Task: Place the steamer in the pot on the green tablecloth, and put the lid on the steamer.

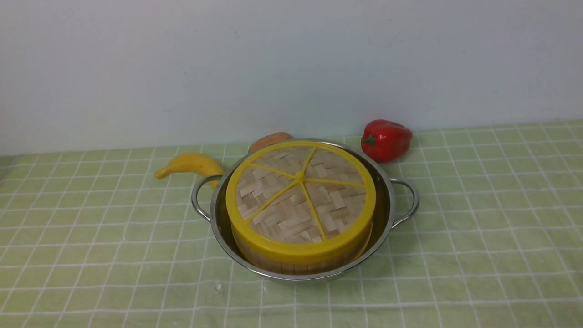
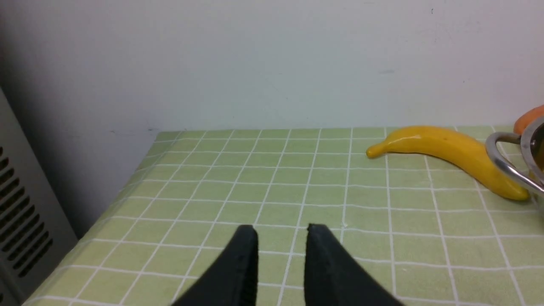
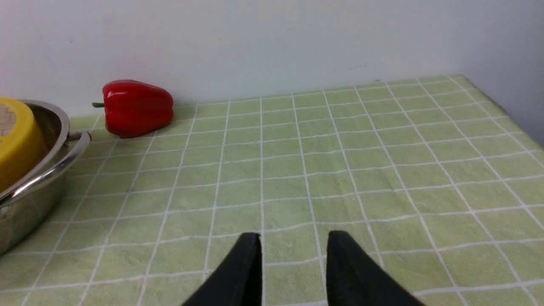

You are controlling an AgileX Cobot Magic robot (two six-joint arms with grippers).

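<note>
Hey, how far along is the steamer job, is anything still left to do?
It looks finished. The steamer sits inside the pot on the green tablecloth, and the lid rests on top of the steamer. Nothing is in hand: the left tool and the right tool are both empty, with a gap between the fingers, over bare cloth away from the pot. Nothing appears left.

The shiny steel pot (image 1: 385,214) sits on the green checked tablecloth (image 1: 478,237). Inside it stands the bamboo steamer (image 1: 291,263), and the woven lid (image 1: 300,193) with its yellow rim and spokes caps it.
</note>
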